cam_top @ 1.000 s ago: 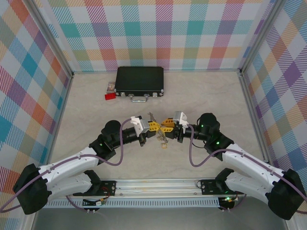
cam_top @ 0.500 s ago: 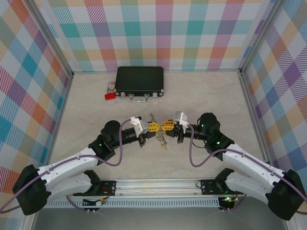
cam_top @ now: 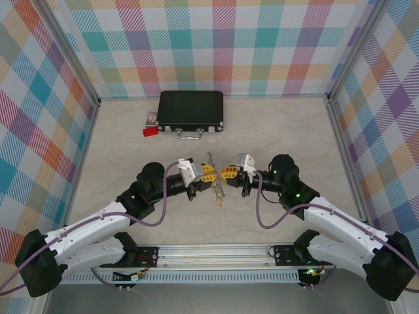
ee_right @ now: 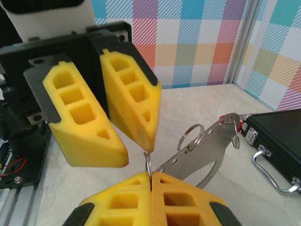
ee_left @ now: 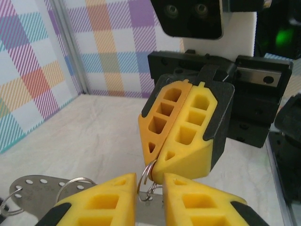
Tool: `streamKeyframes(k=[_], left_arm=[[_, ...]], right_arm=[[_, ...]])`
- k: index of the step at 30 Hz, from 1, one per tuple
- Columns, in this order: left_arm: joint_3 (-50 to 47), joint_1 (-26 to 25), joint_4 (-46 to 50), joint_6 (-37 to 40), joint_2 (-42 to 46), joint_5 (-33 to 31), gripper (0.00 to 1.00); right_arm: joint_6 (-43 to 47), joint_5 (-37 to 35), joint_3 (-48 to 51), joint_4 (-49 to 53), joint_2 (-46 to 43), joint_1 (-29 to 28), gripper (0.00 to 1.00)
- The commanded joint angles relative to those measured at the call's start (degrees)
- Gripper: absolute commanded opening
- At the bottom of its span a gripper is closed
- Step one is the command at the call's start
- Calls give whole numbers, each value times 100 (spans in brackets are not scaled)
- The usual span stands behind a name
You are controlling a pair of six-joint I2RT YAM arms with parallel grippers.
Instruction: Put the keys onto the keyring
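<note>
The keyring (ee_right: pixel 207 146) is a flat grey metal loop with small holes, held above the table; its far end shows in the left wrist view (ee_left: pixel 33 188) and it sticks up between the arms (cam_top: pixel 210 159). My left gripper (ee_left: pixel 149 188) (cam_top: pixel 211 174) is partly open at its near end. My right gripper (ee_right: pixel 150 175) (cam_top: pixel 224 174) meets it tip to tip, shut on a small wire ring (ee_right: pixel 149 162) (ee_left: pixel 145 176) at the keyring's edge. A tiny key (cam_top: pixel 219 199) with a yellow head is just below the grippers.
A second wire ring (ee_right: pixel 190 138) hangs through a hole in the keyring. The black case (cam_top: pixel 191 110) with a metal handle lies at the back, and a small red block (cam_top: pixel 150 131) is at its left corner. Plaid walls enclose the table.
The keyring's upper end has swung slightly right and the small key below has shifted a little left. The left gripper has partly opened and the right one has shut at the centre.
</note>
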State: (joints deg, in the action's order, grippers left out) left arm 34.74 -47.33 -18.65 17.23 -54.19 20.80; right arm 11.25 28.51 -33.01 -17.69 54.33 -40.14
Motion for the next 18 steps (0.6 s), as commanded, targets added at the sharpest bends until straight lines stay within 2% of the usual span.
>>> streamKeyframes(k=[1,11,14,18], left_arm=[[443,-69,1189,355,196,-93,21],[1341,-70,3841,1421,47,-330,20],[1561,-68,4361,1672,-131,-395,20],[1667,-67,4607,1895,-327,-451,20]], right_arm=[[214,-56,-152,69,85,-2,0],[654,-337,-325,507,449,-181,0],[862,-514,-404,694,555,-346,0],[1001,-640,-436,765,589,-457,0]])
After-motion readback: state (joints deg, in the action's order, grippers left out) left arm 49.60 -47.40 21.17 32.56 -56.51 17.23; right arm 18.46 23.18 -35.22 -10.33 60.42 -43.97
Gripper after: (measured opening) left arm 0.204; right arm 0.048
